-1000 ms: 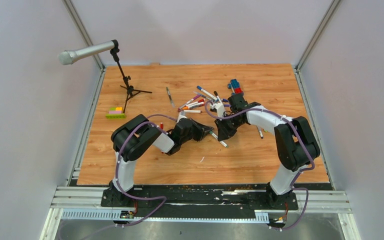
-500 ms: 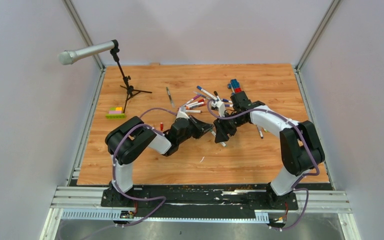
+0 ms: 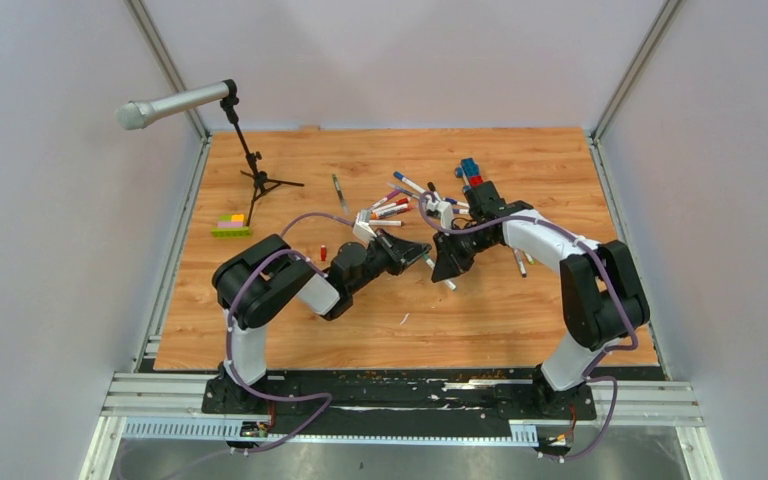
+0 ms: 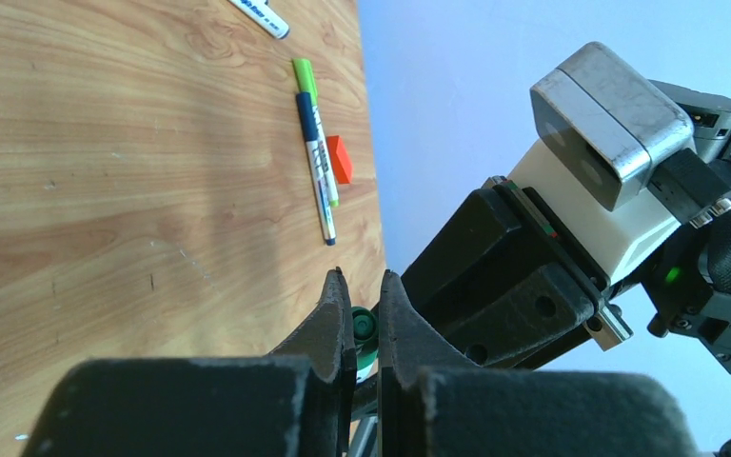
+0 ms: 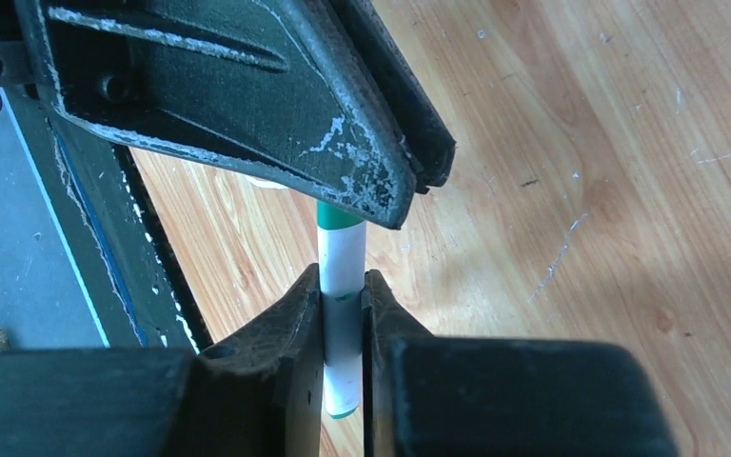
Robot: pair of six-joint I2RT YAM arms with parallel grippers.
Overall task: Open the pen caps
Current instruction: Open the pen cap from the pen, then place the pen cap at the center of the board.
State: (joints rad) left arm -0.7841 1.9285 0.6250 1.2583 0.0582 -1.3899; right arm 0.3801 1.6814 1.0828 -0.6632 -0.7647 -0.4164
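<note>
Mid-table, my two grippers meet tip to tip over one pen. My left gripper is shut on the pen's green cap. My right gripper is shut on the same pen's white barrel, and the green cap shows just above its fingers. From above, the left gripper and right gripper face each other. Several more pens lie piled behind them, and one red cap lies loose on the wood.
A microphone on a tripod stands far left beside a green-yellow brick bar. A blue-and-red brick stack sits behind the right arm. Single pens lie at the far middle and by the right arm. An orange block lies beside two pens.
Both grippers have risen, still meeting at the pen. The left arm's elbow has swung a little to the left.
</note>
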